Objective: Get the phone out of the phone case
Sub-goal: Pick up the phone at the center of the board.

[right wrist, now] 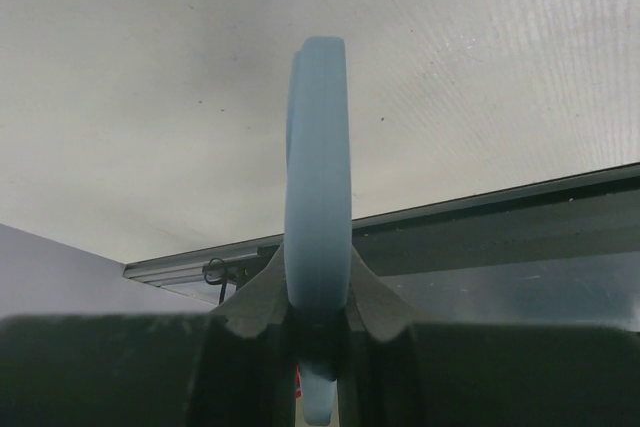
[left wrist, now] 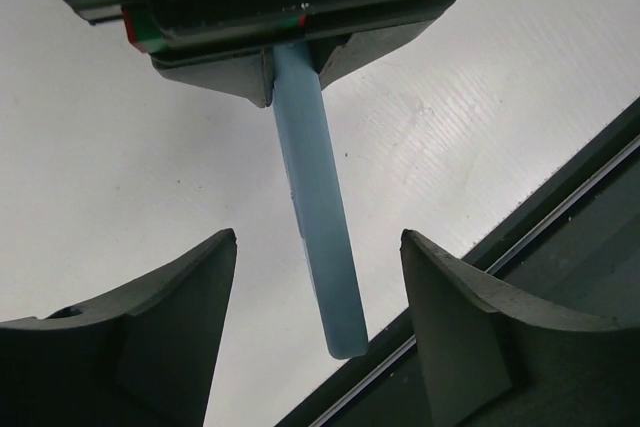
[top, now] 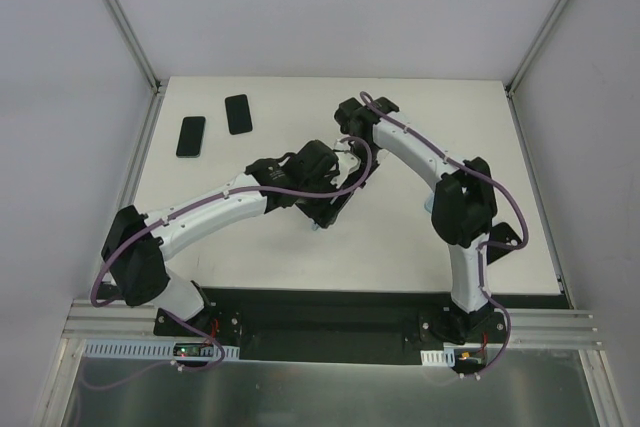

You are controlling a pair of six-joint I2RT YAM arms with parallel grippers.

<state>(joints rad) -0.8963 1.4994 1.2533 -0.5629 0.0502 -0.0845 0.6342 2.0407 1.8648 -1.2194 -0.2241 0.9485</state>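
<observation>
A light-blue phone case (right wrist: 317, 177) is held edge-on and off the table by my right gripper (right wrist: 317, 292), which is shut on its end. In the left wrist view the case (left wrist: 322, 227) hangs down from the right gripper (left wrist: 290, 62) between my left gripper's (left wrist: 318, 292) spread fingers (left wrist: 175, 322), touching neither. The left gripper is open and empty. From the top, both grippers meet at mid-table, left (top: 318, 190) and right (top: 350, 159), with the case (top: 336, 202) between them showing a small light-blue edge. The phone cannot be told apart from the case in the wrist views.
Two black phones lie flat at the table's far left, one (top: 190, 135) nearer the left edge and one (top: 238, 114) beside it. The dark front rail (left wrist: 560, 217) runs along the table's front edge. White walls enclose the table.
</observation>
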